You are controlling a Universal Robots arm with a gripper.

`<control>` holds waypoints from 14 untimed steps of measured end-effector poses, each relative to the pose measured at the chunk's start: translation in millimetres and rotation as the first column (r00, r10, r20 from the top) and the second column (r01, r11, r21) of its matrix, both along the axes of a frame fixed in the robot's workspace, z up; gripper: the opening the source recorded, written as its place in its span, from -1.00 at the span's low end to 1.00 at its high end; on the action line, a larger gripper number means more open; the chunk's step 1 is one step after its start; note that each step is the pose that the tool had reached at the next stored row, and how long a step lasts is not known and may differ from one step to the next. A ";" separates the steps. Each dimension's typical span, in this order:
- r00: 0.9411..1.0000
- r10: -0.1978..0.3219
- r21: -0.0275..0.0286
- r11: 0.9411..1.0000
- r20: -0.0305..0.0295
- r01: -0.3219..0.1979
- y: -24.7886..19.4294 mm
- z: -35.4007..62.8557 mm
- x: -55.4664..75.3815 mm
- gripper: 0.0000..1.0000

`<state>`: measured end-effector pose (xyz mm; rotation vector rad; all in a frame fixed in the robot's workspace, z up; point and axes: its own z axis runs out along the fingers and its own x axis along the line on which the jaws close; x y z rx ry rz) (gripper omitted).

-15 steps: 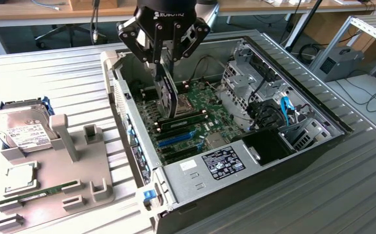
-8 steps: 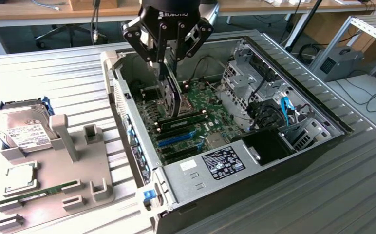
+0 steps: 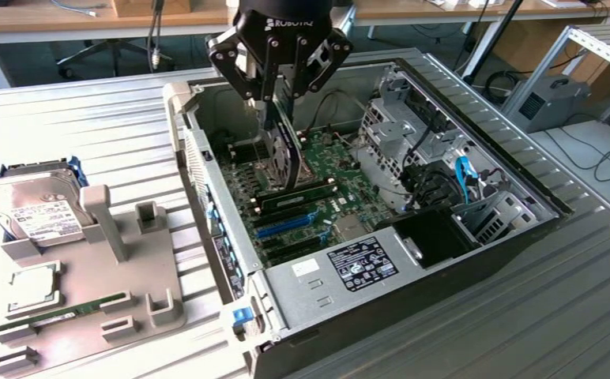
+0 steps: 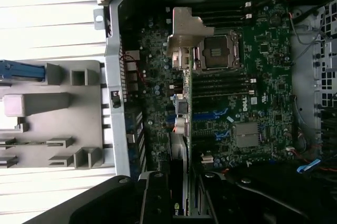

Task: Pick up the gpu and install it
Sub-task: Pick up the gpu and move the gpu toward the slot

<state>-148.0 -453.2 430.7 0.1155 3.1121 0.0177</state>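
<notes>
Gripper (image 3: 276, 96) clamped on the upper end of the gpu (image 3: 282, 154). The card hangs on edge, close to upright, inside the open case (image 3: 495, 170) and above the motherboard (image 3: 342, 178).

Wrist view: the card runs edge-on away from the gripper. Its silver bracket (image 4: 185, 32) is at the far end, beside the CPU socket (image 4: 218, 50).

Blue slots (image 3: 284, 227) lie on the board between the card and the power supply (image 3: 360, 262). A dark memory stick (image 3: 299, 195) sits in its slot, beside the card's lower end in the exterior view.

The card hides its own lower edge, so I cannot tell whether it touches the board or hangs clear.

Hard drive (image 3: 31, 209) and the loose RAM stick (image 3: 62, 309) rest on the gray tray (image 3: 126, 272), well apart at the exterior view's left.

Judgement on doing this step well:
- Grip stays square so the card cannot pivot.
- Contact edge parallel to the slot, bracket matched to the rear opening.
- Travel slow and straight down, pressure even along the card's length.
- Clear of the seated memory and the blue cable (image 3: 463, 170).
</notes>
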 end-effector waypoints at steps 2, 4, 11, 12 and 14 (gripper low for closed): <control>1.000 0.000 0.000 1.000 0.000 0.000 0.0 -0.1 2.2 -0.48; 1.000 0.000 0.000 1.000 0.000 0.000 0.0 -0.1 3.8 -0.48; 1.000 0.000 -0.001 1.000 0.000 0.000 0.0 -0.5 11.6 -0.48; 1.000 0.000 -0.001 1.000 0.000 0.000 0.0 -0.5 12.3 -0.48; 1.000 0.000 -0.001 1.000 0.000 0.000 0.0 -0.6 14.0 -0.48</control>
